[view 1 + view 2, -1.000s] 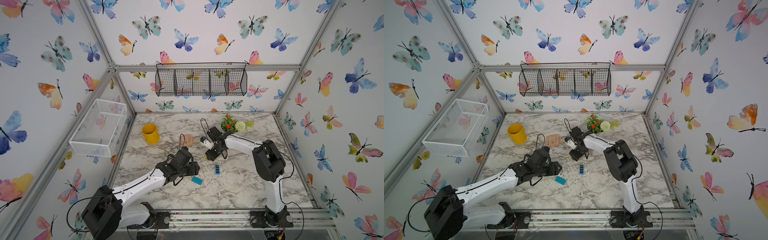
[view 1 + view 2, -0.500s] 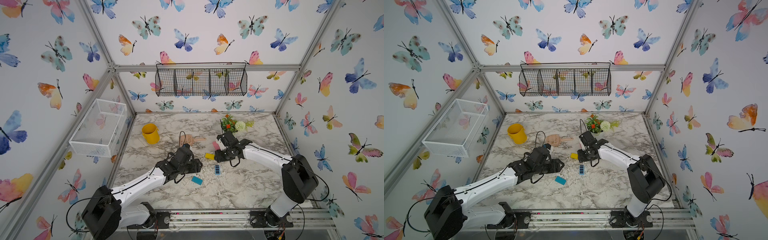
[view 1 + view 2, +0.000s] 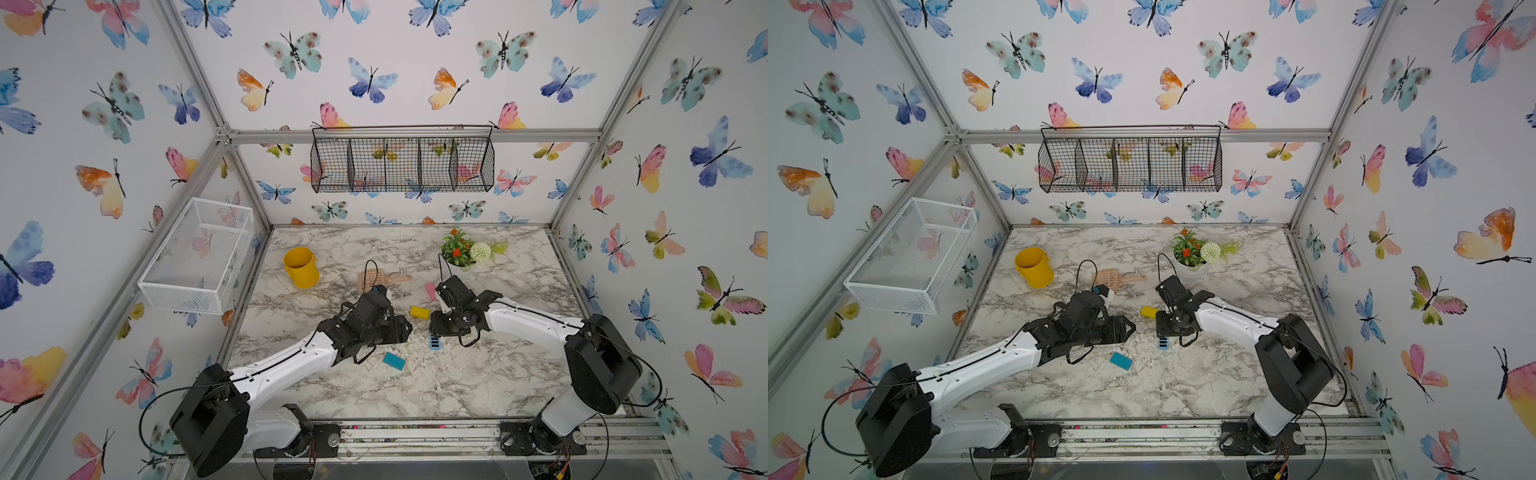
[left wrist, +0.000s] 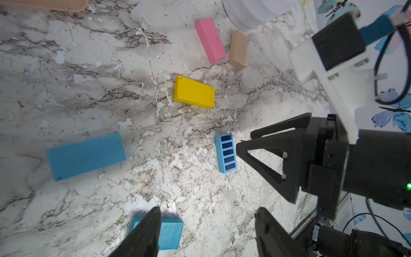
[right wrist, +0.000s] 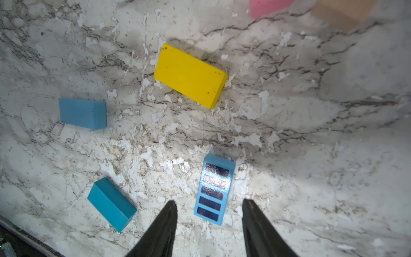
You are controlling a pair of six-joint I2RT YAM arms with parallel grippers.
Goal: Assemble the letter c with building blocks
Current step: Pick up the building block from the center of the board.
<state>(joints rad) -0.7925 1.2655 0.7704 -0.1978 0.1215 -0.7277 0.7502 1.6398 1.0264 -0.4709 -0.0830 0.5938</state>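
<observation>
Six loose pieces at the middle of the worktop (image 3: 457, 386).
- Slotted light-blue block (image 5: 214, 189): flat, slots up, long axis front-to-back, near end between the right jaws, which are spread wide.
- Yellow block (image 5: 190, 75): flat, slanted crosswise, behind it.
- Pink block (image 4: 210, 40), tan block (image 4: 238, 49): just beside each other, farther back.
- Teal block (image 3: 393, 360), plain light-blue block (image 4: 85, 156): by the left jaws, which are spread and hold nothing.
- Worktop: marble print, flaking white.
- Walls (image 3: 415, 83): butterfly paper, aluminium frame (image 3: 415, 136).

Both top views are looking down from high at the front onto the whole table (image 3: 478, 374). Each wrist camera is looking down from close by, both sharing the yellow block (image 4: 194, 92) and slotted block (image 4: 226, 153).
</observation>
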